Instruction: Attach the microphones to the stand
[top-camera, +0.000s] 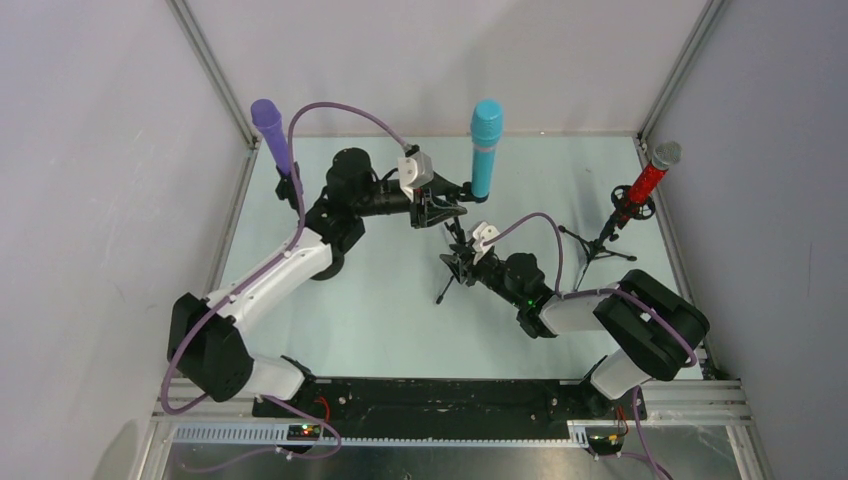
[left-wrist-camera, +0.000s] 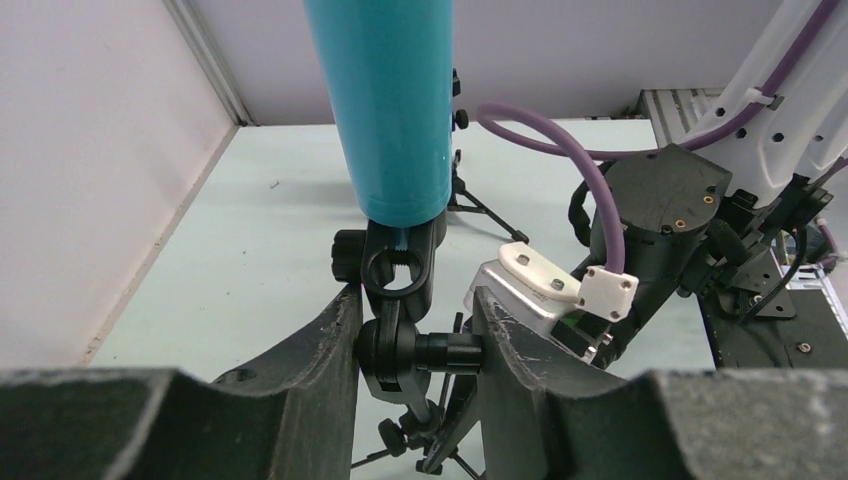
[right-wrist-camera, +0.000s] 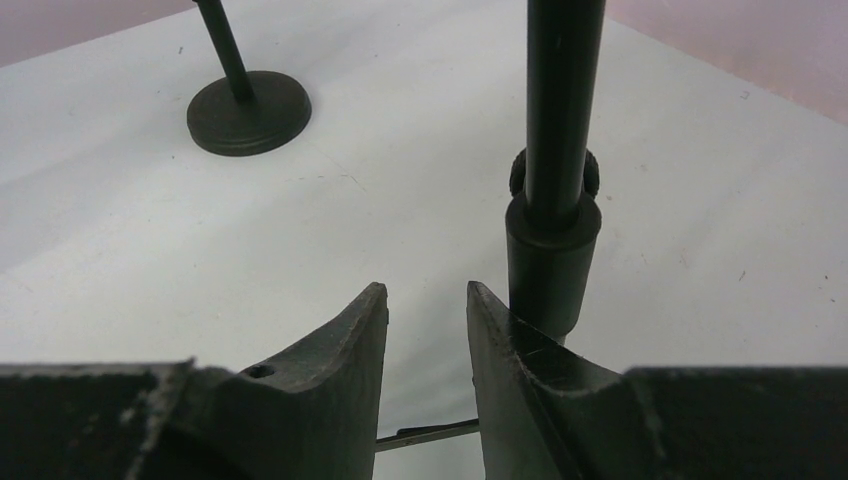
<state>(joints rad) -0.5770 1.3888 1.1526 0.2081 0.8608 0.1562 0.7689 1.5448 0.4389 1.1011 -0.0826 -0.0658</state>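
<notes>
Overhead, all three microphones stand upright in holders: the all-purple stick microphone (top-camera: 270, 130) at the back left, the glittery red microphone with a silver mesh head (top-camera: 648, 183) on the right, and the teal-blue stick microphone (top-camera: 485, 150) in the middle. The left pincer (top-camera: 432, 208) sits just below the teal one, and the right pincer (top-camera: 460, 262) is low over the pale worktop (top-camera: 380, 320) by that stand's feet.

From the left wrist, the teal-blue barrel (left-wrist-camera: 385, 100) is seated in the black swivel clamp (left-wrist-camera: 400, 350), and the left pincer (left-wrist-camera: 415, 305) is closed on the clamp's joint.

From the right wrist, the right pincer (right-wrist-camera: 427, 300) has a narrow gap and holds nothing. The black stand pole (right-wrist-camera: 558, 90) rises just beside one finger, with a round black stand base (right-wrist-camera: 250, 110) well apart.

My reading is that the last microphone is being settled. The next move calls for releasing gently without tipping the stand.
</notes>
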